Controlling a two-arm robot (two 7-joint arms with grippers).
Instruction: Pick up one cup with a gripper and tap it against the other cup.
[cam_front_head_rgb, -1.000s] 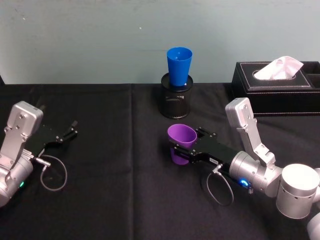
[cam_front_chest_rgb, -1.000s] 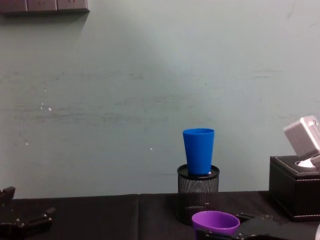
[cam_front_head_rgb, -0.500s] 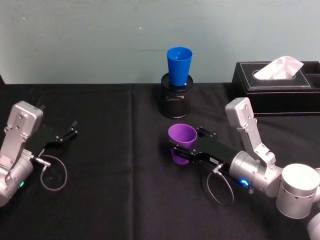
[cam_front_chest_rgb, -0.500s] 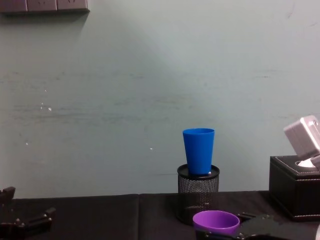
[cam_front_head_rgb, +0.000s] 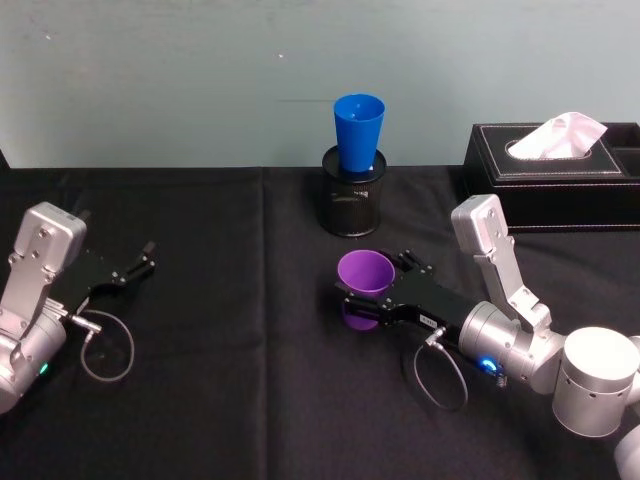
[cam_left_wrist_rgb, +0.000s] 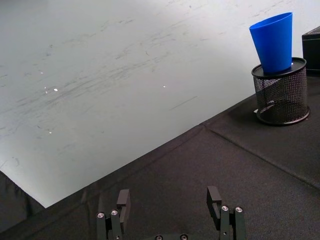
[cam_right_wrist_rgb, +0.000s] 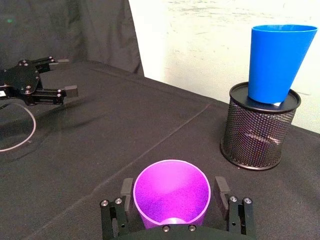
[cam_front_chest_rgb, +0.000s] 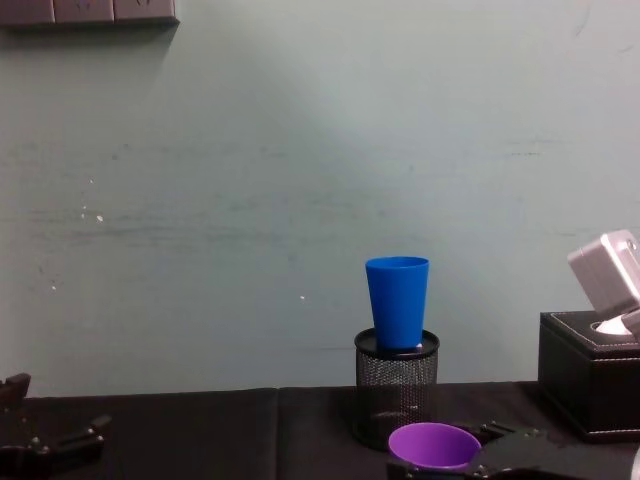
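Observation:
The purple cup (cam_front_head_rgb: 364, 285) stands upright on the black cloth at centre right, mouth up. My right gripper (cam_front_head_rgb: 378, 290) is open around it; in the right wrist view the fingers (cam_right_wrist_rgb: 126, 189) stand on both sides of the purple cup (cam_right_wrist_rgb: 171, 192). The blue cup (cam_front_head_rgb: 358, 130) stands upright on an upturned black mesh pen holder (cam_front_head_rgb: 353, 205) farther back, apart from the purple one. From the chest, the blue cup (cam_front_chest_rgb: 397, 300) rises above the purple rim (cam_front_chest_rgb: 434, 446). My left gripper (cam_front_head_rgb: 140, 262) rests open at the far left, holding nothing.
A black tissue box (cam_front_head_rgb: 555, 175) with a white tissue sits at the back right, near my right arm. The table is covered in black cloth (cam_front_head_rgb: 230, 330), with a pale wall close behind the pen holder.
The right gripper has opened wider, the purple cup has shifted very slightly to the right, and the cup looks a little more upright. The left arm and the blue cup have not moved.

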